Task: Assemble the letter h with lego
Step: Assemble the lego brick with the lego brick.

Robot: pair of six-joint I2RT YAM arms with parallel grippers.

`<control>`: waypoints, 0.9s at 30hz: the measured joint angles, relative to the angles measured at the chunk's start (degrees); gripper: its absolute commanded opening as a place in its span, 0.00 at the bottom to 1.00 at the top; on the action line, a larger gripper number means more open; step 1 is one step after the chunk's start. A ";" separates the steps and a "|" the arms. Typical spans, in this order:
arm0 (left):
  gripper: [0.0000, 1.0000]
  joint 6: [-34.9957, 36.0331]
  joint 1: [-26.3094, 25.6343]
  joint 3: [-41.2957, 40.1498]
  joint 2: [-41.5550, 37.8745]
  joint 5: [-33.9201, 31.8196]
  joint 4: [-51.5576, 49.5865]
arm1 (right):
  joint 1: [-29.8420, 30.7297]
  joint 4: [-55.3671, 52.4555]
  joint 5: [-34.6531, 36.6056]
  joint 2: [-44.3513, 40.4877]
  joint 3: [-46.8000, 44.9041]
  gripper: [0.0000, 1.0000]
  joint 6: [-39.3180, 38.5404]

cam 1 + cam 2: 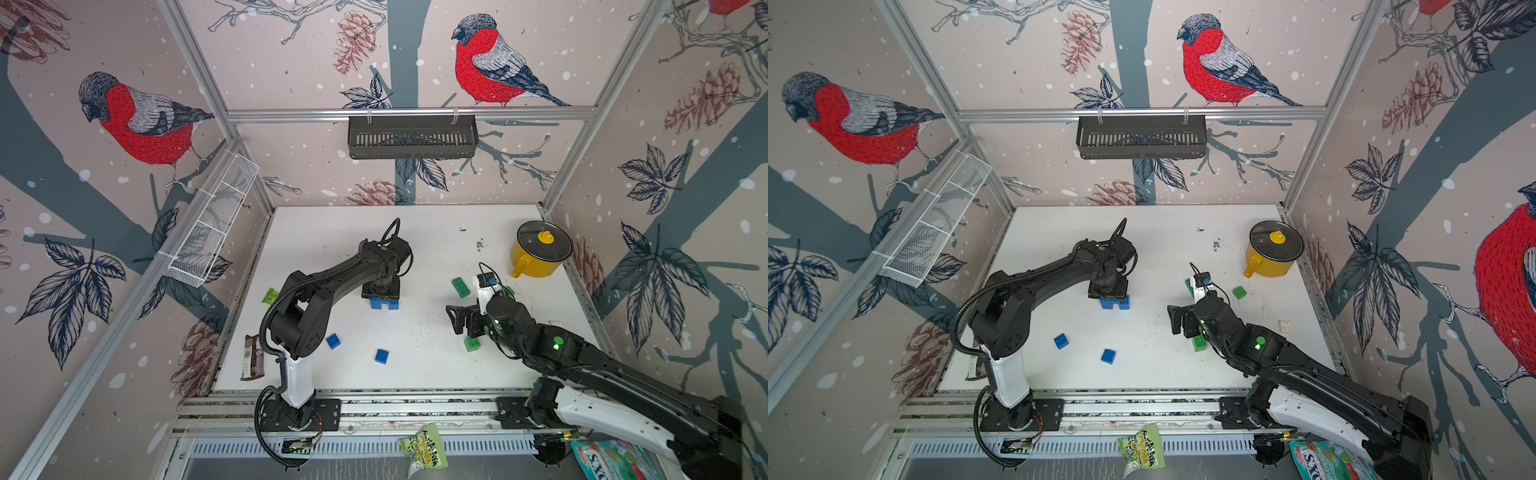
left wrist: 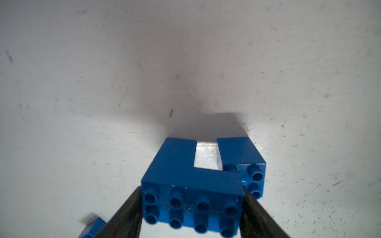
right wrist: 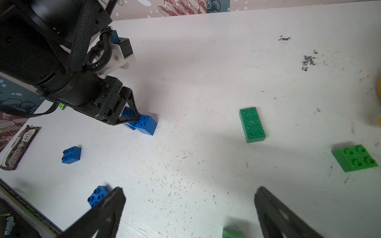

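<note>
Studs of the long blue brick [image 2: 191,208] fill the foreground of the left wrist view, and the left pincer [image 2: 192,190] is clenched on its two short ends, one finger against each. It bridges a right leg brick [image 2: 250,162], which has a row of studs left bare, and what looks like a left leg brick [image 2: 173,152] under its other end. A strip of bare counter [image 2: 206,61] shows between the legs. In both top views this blue stack [image 1: 384,303] stands about the middle of the counter. I judge the step in hand to be seating the crossbar of the h. The next move calls for a square downward press, then letting go and fetching a square brick to raise one side into the tall stem. The right pincer [image 3: 189,190] hangs released and empty near 4 o'clock. Blue lego counts five as far as I can tell: three in the stack, plus one blue square [image 1: 333,340] at 7 o'clock and another blue square [image 1: 381,356] at 6 o'clock. Green counts three: one green oblong [image 1: 460,286] toward 3 o'clock, one green square [image 1: 1239,292] farther out the same way, and a second green square [image 1: 471,344] partly under the right arm near 5 o'clock. One white brick [image 1: 1285,326] lies at the 4 o'clock edge. One yellow lidded pot [image 1: 540,253] sits at 2 o'clock.
</note>
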 measured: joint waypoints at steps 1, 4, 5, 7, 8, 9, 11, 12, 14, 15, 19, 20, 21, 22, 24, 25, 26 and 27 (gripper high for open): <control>0.65 -0.22 0.02 -0.07 0.00 -0.07 0.00 | -0.02 0.00 0.00 0.00 0.00 0.99 0.00; 0.65 -1.01 0.02 -0.09 0.00 -0.04 0.00 | 0.00 0.00 0.00 0.00 0.00 0.99 0.00; 0.65 -1.27 0.02 -0.07 0.00 0.00 0.00 | -0.02 0.00 0.00 0.00 0.00 1.00 0.00; 0.65 -1.42 0.00 0.09 0.02 -0.02 -0.15 | -0.02 0.00 0.00 0.00 0.00 0.99 0.00; 0.65 -1.68 0.00 0.24 0.04 -0.04 -0.39 | -0.02 0.00 0.00 0.00 0.00 0.99 0.00; 0.65 -1.81 0.00 0.35 0.04 -0.04 -0.55 | -0.02 0.00 0.00 -0.02 0.00 1.00 0.00; 0.65 -2.21 0.00 0.48 0.11 0.00 -0.63 | 0.00 0.00 0.00 -0.02 0.00 1.00 0.00; 0.65 -2.27 -0.04 0.55 0.20 0.00 -0.68 | 0.00 0.00 0.00 -0.02 0.00 1.00 0.00; 0.65 -2.36 -0.20 0.68 0.33 0.04 -0.79 | 0.00 0.00 0.00 -0.02 0.00 1.00 0.00; 0.65 -2.47 -0.28 0.79 0.37 0.04 -0.83 | 0.00 0.00 0.00 -0.02 -0.02 0.99 0.00; 0.65 -2.69 -0.39 0.81 0.57 0.09 -0.81 | -0.02 0.00 0.00 -0.02 -0.02 1.00 0.00; 0.65 -2.73 -0.42 0.83 0.57 0.09 -0.81 | -0.02 0.00 0.00 -0.02 -0.02 1.00 0.00; 0.65 -2.75 -0.44 0.85 0.57 0.07 -0.83 | -0.02 0.00 0.00 -0.02 -0.02 1.00 0.00; 0.65 -2.82 -0.46 0.87 0.57 0.07 -0.83 | -0.02 0.00 0.00 -0.02 -0.02 0.99 0.00; 0.65 -2.84 -0.52 0.96 0.68 0.02 -0.85 | -0.04 0.02 0.00 -0.04 -0.02 0.99 0.00; 0.65 -2.84 -0.57 0.98 0.72 0.00 -0.81 | -0.04 0.02 0.00 -0.07 -0.02 1.00 -0.02; 0.65 -2.84 -0.57 0.98 0.76 -0.02 -0.79 | -0.09 0.02 0.00 -0.09 -0.02 1.00 -0.02; 0.65 -2.86 -0.57 0.98 0.79 -0.02 -0.79 | -0.09 0.02 0.00 -0.13 -0.02 1.00 -0.02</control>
